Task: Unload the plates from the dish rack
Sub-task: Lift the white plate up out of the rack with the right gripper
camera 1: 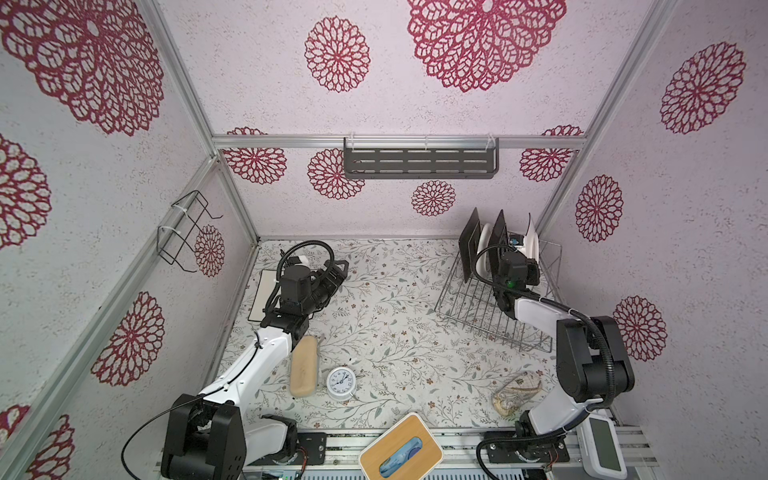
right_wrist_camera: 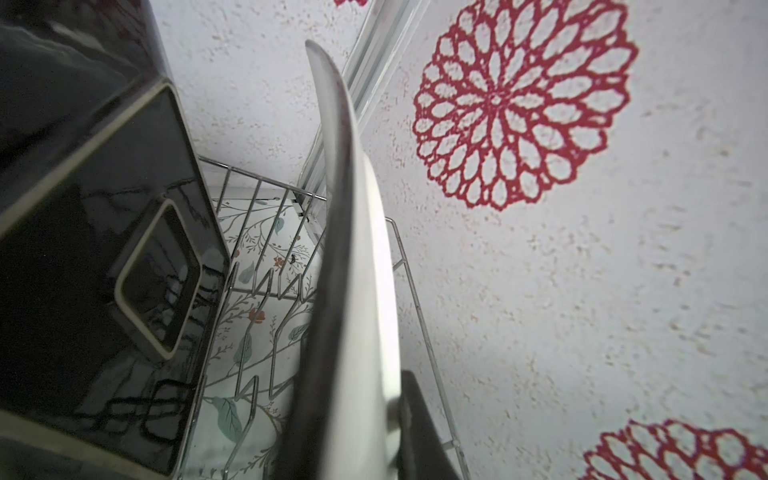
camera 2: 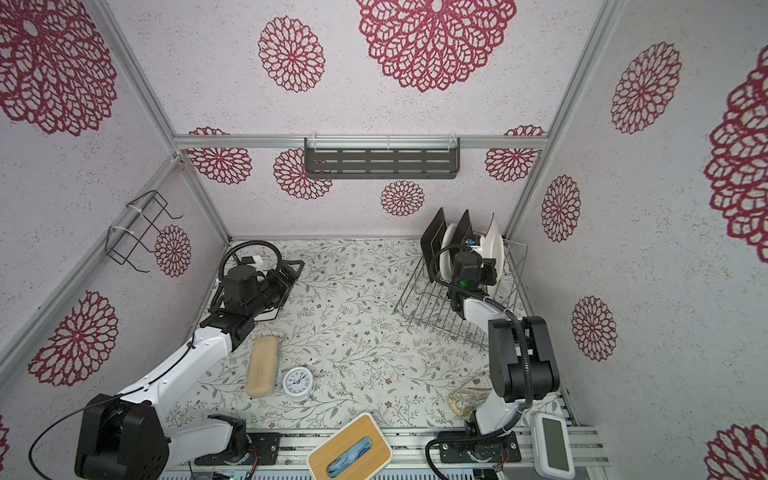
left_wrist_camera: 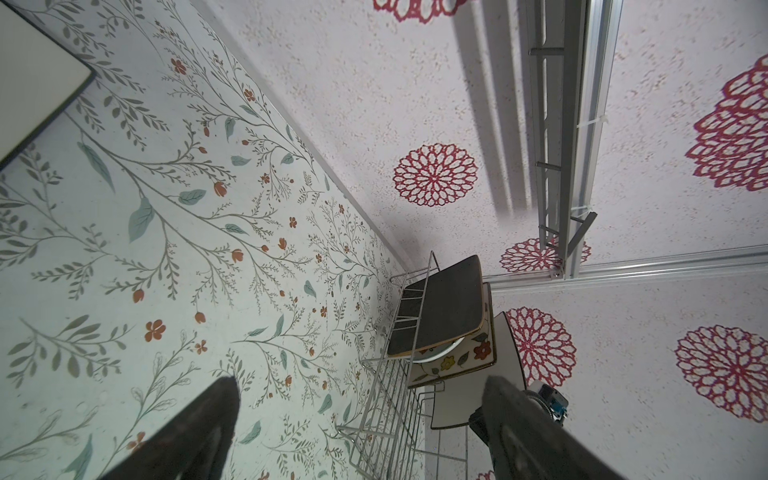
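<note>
Flower-papered walls box in a leaf-patterned bench [camera 1: 395,332], and the dish rack [camera 1: 469,303] sits in its far right corner, hard by the side wall [camera 1: 665,257]. The right pincer [camera 1: 518,249] is inside the rack, clenched on the rim of the outermost white plate [camera 1: 533,239], the one nearest that wall. The right wrist view shows the plate edge-on between the fingers.

The plate stands on edge in its slot, long axis upright, its faces turned toward the wall on one side and the two dark plates [camera 1: 496,245] on the other. The way out, I judge, is straight up along the prongs before any swing toward the open bench (a sideways pull would rake the neighbours).

The left pincer [camera 1: 338,272] hangs spread wide and empty, well apart across the bench, next to a flat white board [camera 1: 262,299] lying there; the right arm is plainly the nearer.
</note>
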Action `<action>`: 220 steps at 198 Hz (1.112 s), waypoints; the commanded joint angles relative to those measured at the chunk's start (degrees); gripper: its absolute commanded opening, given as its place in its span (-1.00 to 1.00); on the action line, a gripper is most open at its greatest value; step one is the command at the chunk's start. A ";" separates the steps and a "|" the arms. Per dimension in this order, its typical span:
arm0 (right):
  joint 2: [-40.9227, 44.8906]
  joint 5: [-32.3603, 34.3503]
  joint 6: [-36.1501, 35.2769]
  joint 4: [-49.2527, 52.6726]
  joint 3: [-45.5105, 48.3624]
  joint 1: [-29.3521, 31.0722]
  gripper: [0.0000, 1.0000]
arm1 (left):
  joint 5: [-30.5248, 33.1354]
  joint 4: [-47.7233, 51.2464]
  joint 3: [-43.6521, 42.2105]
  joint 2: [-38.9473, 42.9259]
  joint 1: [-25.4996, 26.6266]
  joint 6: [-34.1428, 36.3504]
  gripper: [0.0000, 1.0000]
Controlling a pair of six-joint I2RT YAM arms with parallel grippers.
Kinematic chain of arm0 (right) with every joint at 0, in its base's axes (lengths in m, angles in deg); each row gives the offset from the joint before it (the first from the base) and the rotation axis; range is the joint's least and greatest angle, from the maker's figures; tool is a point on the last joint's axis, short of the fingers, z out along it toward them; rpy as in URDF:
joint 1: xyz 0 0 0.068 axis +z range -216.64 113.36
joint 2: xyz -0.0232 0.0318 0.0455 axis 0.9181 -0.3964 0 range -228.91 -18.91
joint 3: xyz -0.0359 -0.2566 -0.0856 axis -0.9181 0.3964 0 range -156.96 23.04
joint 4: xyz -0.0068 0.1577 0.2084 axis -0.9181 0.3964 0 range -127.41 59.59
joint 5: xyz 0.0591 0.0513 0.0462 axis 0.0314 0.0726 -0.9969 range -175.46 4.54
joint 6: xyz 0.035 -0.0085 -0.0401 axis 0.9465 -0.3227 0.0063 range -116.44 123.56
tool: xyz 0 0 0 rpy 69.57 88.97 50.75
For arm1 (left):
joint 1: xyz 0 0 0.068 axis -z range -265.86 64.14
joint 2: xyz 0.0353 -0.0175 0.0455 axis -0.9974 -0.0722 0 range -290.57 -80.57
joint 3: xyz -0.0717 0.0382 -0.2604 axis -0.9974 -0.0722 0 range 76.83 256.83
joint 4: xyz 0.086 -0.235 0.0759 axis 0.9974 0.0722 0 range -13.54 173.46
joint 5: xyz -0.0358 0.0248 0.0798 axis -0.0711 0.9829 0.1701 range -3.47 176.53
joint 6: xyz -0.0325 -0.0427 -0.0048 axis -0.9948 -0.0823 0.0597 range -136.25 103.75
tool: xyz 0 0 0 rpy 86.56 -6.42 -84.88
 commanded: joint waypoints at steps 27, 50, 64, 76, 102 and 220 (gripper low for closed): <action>8.04 6.31 -2.51 -8.24 -2.56 -0.42 -1.00 | 0.43 -1.40 -0.77 0.88 0.56 0.25 0.92; 9.23 6.95 -2.70 -8.41 -2.51 -0.18 -1.00 | 0.50 -1.38 -0.78 1.14 0.57 0.30 0.92; 10.20 6.95 -2.62 -8.67 -2.21 -0.10 -1.00 | 0.52 -1.35 -0.86 1.37 0.55 0.33 0.92; 10.99 6.91 -2.69 -8.36 -2.21 0.06 -1.00 | 0.69 -1.40 -0.95 1.59 0.56 0.29 0.92; 12.27 6.95 -3.13 -8.02 -2.48 0.39 -1.00 | 0.61 -1.22 -1.12 2.01 0.58 0.30 0.92; 18.63 7.04 -0.68 -2.10 -3.40 5.67 -1.00 | 0.97 -0.08 -1.52 4.38 0.82 0.23 0.92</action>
